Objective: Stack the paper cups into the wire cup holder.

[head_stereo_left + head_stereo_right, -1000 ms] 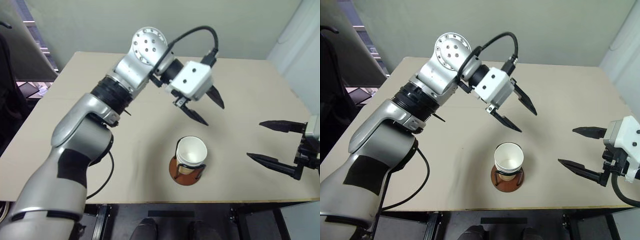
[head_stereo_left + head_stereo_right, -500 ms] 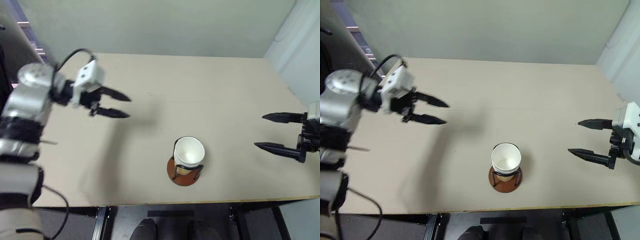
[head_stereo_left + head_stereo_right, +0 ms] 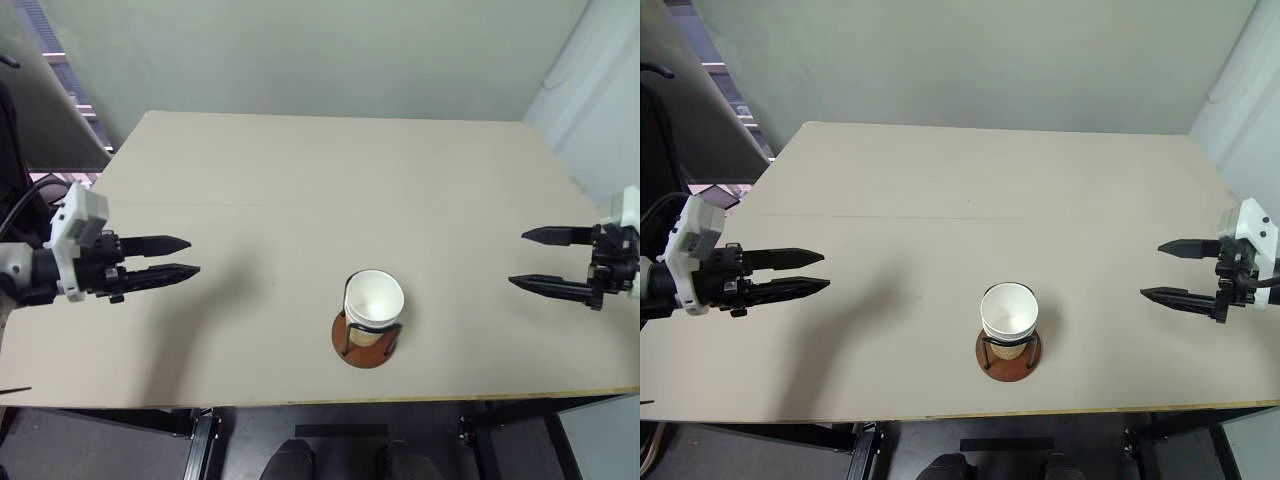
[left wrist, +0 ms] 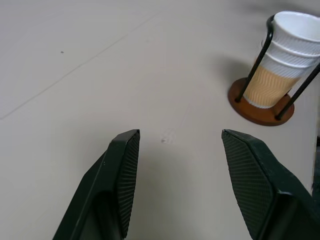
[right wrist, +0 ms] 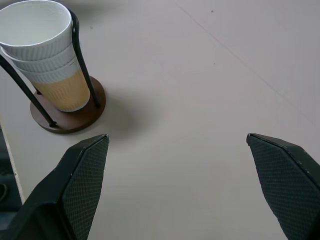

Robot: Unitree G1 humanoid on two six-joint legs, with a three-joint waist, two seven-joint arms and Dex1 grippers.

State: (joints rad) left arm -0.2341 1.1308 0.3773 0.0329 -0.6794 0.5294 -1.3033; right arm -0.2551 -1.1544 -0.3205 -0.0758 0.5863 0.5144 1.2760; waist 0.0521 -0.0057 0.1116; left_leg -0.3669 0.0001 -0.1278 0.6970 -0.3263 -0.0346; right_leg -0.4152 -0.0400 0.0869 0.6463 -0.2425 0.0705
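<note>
The three nested tapered paper cups (image 4: 280, 65) look like matt ribbed paper, tan on the lowest cup's wall and white at the rims and inside, and they sit in the round reddish-brown wooden-looking disc base with thin glossy black wire loops (image 5: 65, 112). The wide beige worktop (image 3: 330, 190) is smooth and matt, with a few faint specks and a fine seam line. The left end effector (image 4: 180, 165) and the right end effector (image 5: 185, 170) have black fingers (image 4: 122, 180) of matt plastic with finely cross-hatched pads.

cups (image 3: 373, 299): three, tan with white rims, nested upright in holder
holder (image 3: 360, 351): red-brown base, black wires, near table's front edge
</note>
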